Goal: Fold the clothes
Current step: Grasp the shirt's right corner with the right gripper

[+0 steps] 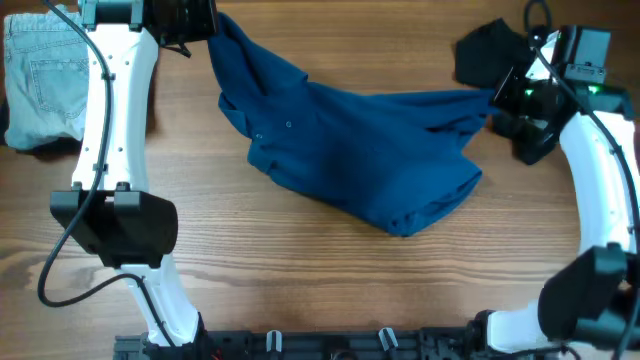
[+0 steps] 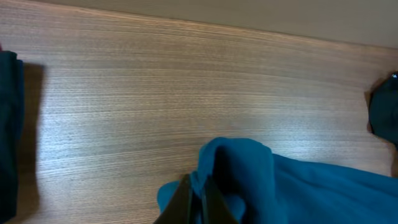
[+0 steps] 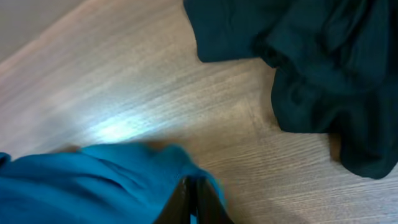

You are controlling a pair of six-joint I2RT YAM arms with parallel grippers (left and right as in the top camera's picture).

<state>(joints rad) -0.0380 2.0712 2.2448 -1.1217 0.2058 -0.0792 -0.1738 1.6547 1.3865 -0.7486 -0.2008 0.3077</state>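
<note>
Even overhead light, soft shadows; a glare patch whitens the wooden table (image 3: 112,127) in the blurred right wrist view.

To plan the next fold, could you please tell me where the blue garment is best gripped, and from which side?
By its two drawn-out corners, from the outer sides. The blue garment lies crumpled, but those corners stick out far-left and right. The left gripper and right gripper are each shut on one there, so pulling them apart should spread the cloth.
</note>
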